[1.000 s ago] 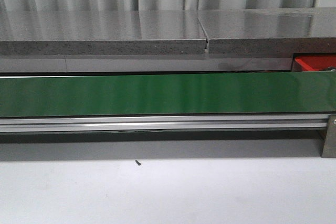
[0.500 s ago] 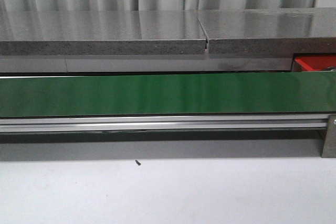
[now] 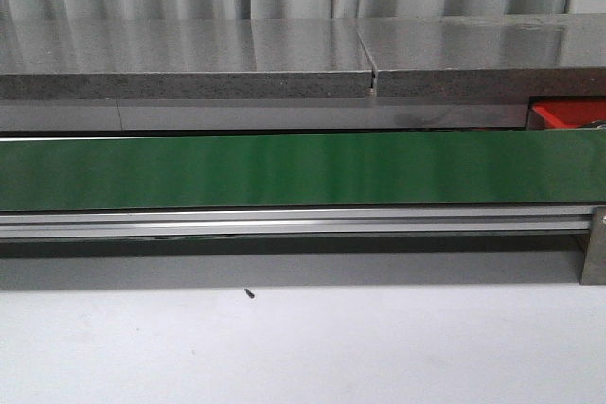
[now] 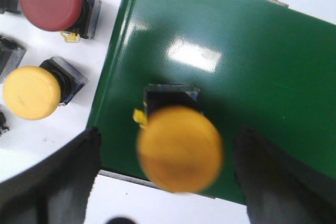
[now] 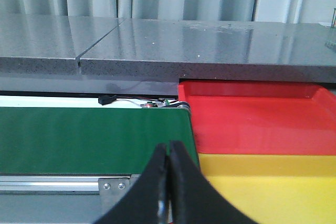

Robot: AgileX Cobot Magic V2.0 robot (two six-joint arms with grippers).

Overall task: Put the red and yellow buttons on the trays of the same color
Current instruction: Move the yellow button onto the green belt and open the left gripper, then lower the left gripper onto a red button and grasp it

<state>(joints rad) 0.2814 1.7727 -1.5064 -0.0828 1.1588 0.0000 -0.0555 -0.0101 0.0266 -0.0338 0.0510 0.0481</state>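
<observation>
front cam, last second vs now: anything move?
No visible change. The green belt is bare along its whole visible length in all three front frames, the red tray sits at the same spot at the right edge, and the small dark speck on the table has not shifted. Neither arm enters this view.

Neither arm shows in the front view. In the left wrist view the left gripper (image 4: 167, 182) has its two dark fingers (image 4: 60, 179) spread wide apart, one at each lower corner of the view, blurred at their edges and touching nothing. In the right wrist view the right gripper (image 5: 169, 167) has its two black fingers (image 5: 152, 187) pressed together along a thin seam, with nothing between them, pointing level and forward.
</observation>
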